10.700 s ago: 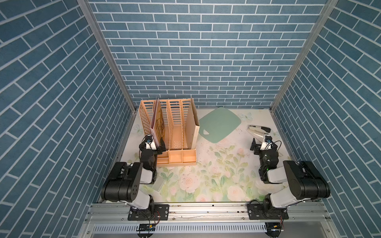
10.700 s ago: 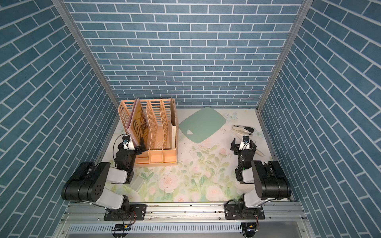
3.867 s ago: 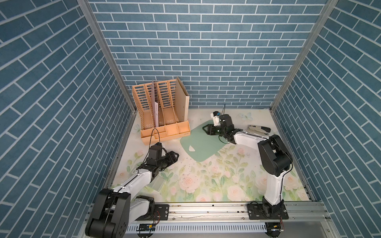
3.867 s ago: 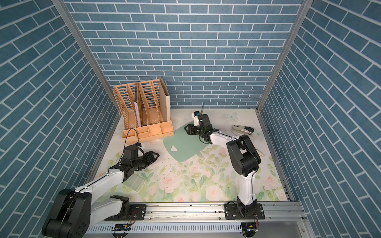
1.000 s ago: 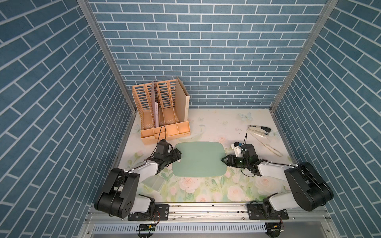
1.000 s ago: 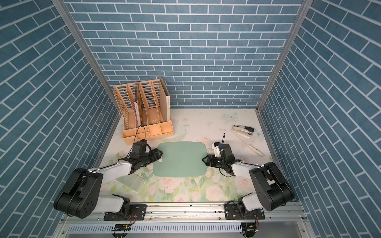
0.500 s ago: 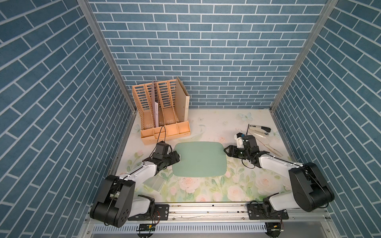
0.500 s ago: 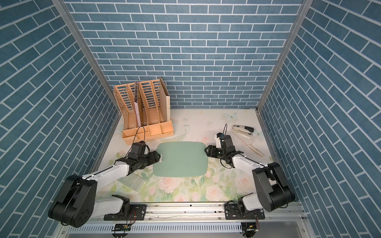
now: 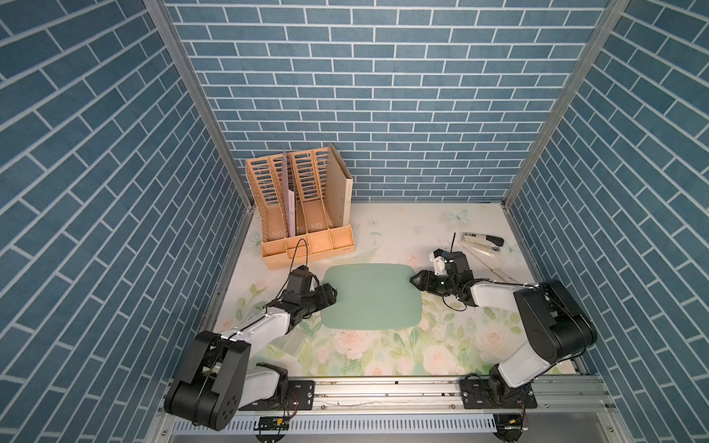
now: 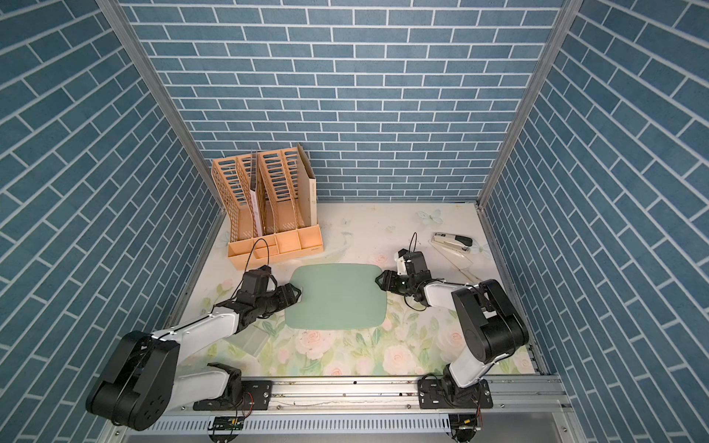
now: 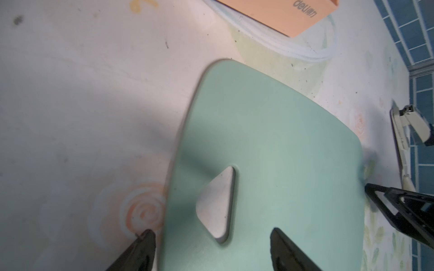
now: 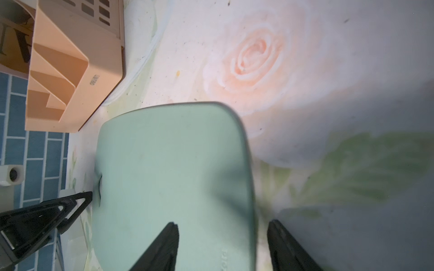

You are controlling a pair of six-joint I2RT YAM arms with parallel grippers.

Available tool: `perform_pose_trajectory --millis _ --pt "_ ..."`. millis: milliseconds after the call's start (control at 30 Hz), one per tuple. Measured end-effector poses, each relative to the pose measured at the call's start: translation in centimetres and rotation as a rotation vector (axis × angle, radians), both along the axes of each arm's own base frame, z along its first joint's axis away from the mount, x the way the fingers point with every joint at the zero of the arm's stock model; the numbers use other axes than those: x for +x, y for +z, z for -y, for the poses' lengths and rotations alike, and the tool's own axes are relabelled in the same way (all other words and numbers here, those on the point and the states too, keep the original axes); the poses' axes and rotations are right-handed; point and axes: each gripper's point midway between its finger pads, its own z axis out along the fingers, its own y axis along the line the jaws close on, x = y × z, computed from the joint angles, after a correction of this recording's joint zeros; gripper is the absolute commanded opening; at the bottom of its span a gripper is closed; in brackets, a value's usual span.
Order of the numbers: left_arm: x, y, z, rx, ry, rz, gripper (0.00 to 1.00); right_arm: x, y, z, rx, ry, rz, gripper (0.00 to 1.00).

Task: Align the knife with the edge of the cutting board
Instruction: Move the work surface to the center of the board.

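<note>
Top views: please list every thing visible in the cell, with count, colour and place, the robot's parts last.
mat: one, floral, covering the table.
cutting board: one, pale green, flat in the middle of the mat.
stapler: one, black and silver, far right corner.
knife: one, whitish blade, cream handle, far right, beside the stapler, apart from the board.
file rack: one, peach, far left corner.
translucent piece: one, greenish, near left of the mat.
left claw: one, black, open, at the board's left edge.
right claw: one, black, open, at the board's right edge.
</note>
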Motion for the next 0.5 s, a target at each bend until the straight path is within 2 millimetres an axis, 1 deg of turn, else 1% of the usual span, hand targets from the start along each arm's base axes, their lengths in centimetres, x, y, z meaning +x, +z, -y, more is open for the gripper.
perform_pose_trajectory --millis 100,367,500 --pt "-0.5 0.1 0.1 -0.019 -0.002 0.018 0.79 -0.2 0.1 -0.8 0.013 0.015 0.012 0.64" --pt "-1.8 0.2 -0.4 -0.027 0.013 0.027 0.79 -0.7 0.1 -1.4 0.033 0.009 0.033 0.63" --pt "-2.4 0.1 -0.8 -0.015 0.02 0.009 0.8 -1.8 0.1 -1.7 0.034 0.021 0.028 0.64"
